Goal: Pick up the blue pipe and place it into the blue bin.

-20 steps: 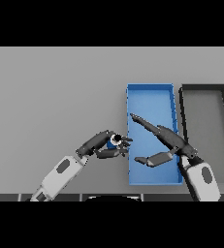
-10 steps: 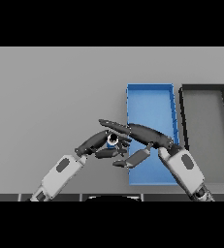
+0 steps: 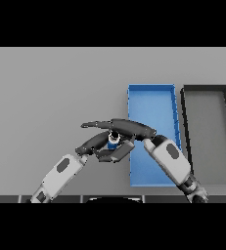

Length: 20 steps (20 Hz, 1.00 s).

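- so the blue pipe [image 3: 113, 142] is sitting low in the middle of the grey tabletop [image 3: 51, 88], just off the blue bin's left wall at about 9 o'clock from the bin's lower half; only a small bit of blue with a dark top shows, the rest is covered by fingers
- left robot hand [image 3: 92, 142] comes in from 7 o'clock on its white and grey arm; its dark fingers curl up around the left side of the pipe, so it looks wrapped on it; how firm that hold is I can't tell, since the other hand lies over the spot
- right robot hand [image 3: 129, 128] comes in from 5 o'clock, its forearm crossing the lower half of the bin; the hand reaches out past the bin's left wall toward 9 o'clock; upper fingers are stretched out straight over the pipe, lower ones sit just beneath it at about 5 o'clock from the pipe; reads as spread wide and not closed on anything
- blue bin [image 3: 172, 105] is right of centre, long side running 12 to 6; the part of its floor that shows is bare
- a dark grey bin [image 3: 185, 117] sits just beside it at 3 o'clock, same way round; whether the two rims touch I can't tell
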Tool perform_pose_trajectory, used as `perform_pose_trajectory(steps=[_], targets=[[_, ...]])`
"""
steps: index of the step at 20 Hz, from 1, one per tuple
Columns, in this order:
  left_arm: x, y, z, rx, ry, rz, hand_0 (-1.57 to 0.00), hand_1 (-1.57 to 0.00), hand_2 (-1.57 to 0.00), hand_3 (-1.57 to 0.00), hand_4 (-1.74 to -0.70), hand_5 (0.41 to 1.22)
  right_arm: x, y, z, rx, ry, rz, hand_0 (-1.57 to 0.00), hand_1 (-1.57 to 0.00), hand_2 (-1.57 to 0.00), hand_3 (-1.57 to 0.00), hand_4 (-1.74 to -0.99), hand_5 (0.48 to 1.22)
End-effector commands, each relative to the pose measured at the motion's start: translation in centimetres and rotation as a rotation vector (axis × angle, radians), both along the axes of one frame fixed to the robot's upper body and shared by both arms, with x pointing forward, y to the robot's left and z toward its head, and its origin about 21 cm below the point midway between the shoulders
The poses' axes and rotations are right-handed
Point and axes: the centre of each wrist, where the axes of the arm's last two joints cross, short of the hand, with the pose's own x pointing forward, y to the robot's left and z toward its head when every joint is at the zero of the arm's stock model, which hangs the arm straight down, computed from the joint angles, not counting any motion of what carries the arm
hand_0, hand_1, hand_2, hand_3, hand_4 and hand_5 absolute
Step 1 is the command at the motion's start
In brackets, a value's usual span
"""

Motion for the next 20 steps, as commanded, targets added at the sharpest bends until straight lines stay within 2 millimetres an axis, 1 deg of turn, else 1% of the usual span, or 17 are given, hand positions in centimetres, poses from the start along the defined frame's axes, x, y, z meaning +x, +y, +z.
perform_pose_trajectory(steps=[1, 2, 3, 4, 5, 7, 8, 9, 11, 12, 14, 15, 16, 17, 18, 19, 20], targets=[[0.0, -0.1, 0.1, 0.081, -0.024, 0.025, -1.24, -1.12, -1.09, -0.92, -1.61, 1.221, 0.0, 0.2, 0.1, -0.012, -0.003, 0.004, -0.28, -0.31, -0.33, -0.23, -1.352, 0.528], [-0.1, -0.2, 0.2, 0.154, -0.044, 0.037, -0.99, -0.9, -0.87, -0.74, -1.59, 1.221, 0.2, 0.1, 0.0, -0.015, -0.004, 0.022, -0.48, -0.5, -0.5, -0.37, -1.39, 0.538], [-0.3, -0.1, 0.0, 0.138, -0.065, 0.048, -0.88, -0.83, -0.8, -0.67, -1.61, 1.221, 0.2, 0.3, 0.1, -0.008, -0.004, 0.045, -0.7, -0.71, -0.71, -0.56, -1.453, 0.551], [-0.4, -0.2, -0.2, 0.138, -0.062, 0.051, -0.89, -0.87, -0.85, -0.66, -1.64, 1.221, 0.1, 1.0, -0.1, 0.009, 0.006, 0.065, -0.87, -0.89, -0.89, -0.7, -1.503, 0.573], [-0.4, -0.1, -0.2, 0.112, -0.042, 0.054, -1.03, -1.01, -0.99, -0.62, -1.66, 1.192, -0.1, 1.1, -0.4, 0.029, 0.034, 0.079, -1.01, -1.02, -1.02, -0.83, -1.541, 0.604], [-0.5, -0.4, -0.2, 0.024, -0.013, 0.037, -1.22, -1.21, -1.2, -0.52, -1.69, 1.203, -0.3, 1.3, -0.2, 0.031, 0.066, 0.055, -1.21, -1.22, -1.22, -1.1, -1.492, 0.706], [-0.6, -0.2, -0.6, -0.005, 0.005, 0.031, -1.29, -1.28, -1.27, -0.53, -1.7, 1.206, -0.2, 1.4, -0.5, 0.048, 0.067, 0.054, -1.28, -1.29, -1.29, -1.19, -1.475, 0.809], [-0.6, -0.1, -0.3, -0.007, 0.015, 0.036, -1.35, -1.34, -1.33, -0.53, -1.71, 1.209, -0.2, 1.4, -0.6, 0.074, 0.06, 0.048, -1.34, -1.35, -1.35, -1.27, -1.464, 0.891], [-0.1, -0.3, -0.2, 0.005, -0.001, 0.048, -1.43, -1.42, -1.42, -0.59, -1.72, 1.214, -0.4, 1.1, -0.7, 0.081, 0.013, 0.045, -1.42, -1.43, -1.43, -1.38, -1.456, 1.01], [-0.2, -0.4, -0.1, 0.01, -0.01, 0.048, -1.46, -1.45, -1.45, -0.59, -1.72, 1.215, -0.5, 1.4, -0.6, 0.077, -0.004, 0.054, -1.45, -1.46, -1.46, -1.42, -1.459, 1.052], [-0.3, -0.2, -0.2, 0.031, -0.034, 0.045, -1.5, -1.45, -1.49, -0.53, -1.73, 1.217, -0.8, 1.0, -0.6, 0.069, -0.008, 0.062, -1.5, -1.5, -1.5, -1.47, -1.469, 1.113], [-0.3, 0.0, -0.2, 0.043, -0.035, 0.041, -1.51, -1.42, -1.51, -0.51, -1.73, 1.218, -1.1, 1.3, -1.0, 0.074, 0.0, 0.07, -1.51, -1.51, -1.51, -1.49, -1.471, 1.135], [0.0, 0.0, 0.0, 0.045, -0.041, 0.035, -1.5, -1.36, -1.52, -0.51, -1.73, 1.219, -1.0, 1.0, -0.9, 0.084, 0.019, 0.069, -1.52, -1.52, -1.52, -1.51, -1.473, 1.152], [0.0, -0.1, -0.1, 0.045, -0.054, 0.018, -1.43, -1.22, -1.35, -0.53, -1.64, 1.219, -1.0, 1.0, -0.8, 0.092, 0.028, 0.071, -1.53, -1.53, -1.53, -1.52, -1.474, 1.166], [0.1, 0.2, -0.1, 0.049, -0.075, 0.004, -1.41, -1.19, -1.24, -0.52, -1.54, 1.219, -1.2, 1.4, -0.7, 0.088, 0.035, 0.068, -1.54, -1.54, -1.54, -1.53, -1.477, 1.177], [0.0, 0.2, 0.1, 0.073, -0.063, -0.008, -1.22, -1.0, -1.02, -0.42, -1.44, 1.22, -1.2, 1.3, -0.7, 0.093, 0.021, 0.072, -1.55, -1.55, -1.55, -1.54, -1.478, 1.186], [0.2, 0.7, 0.0, 0.083, -0.062, -0.021, -0.98, -0.8, -0.82, -0.33, -1.34, 1.22, -1.3, 1.6, -0.6, 0.084, 0.016, 0.068, -1.55, -1.55, -1.55, -1.54, -1.48, 1.193]])
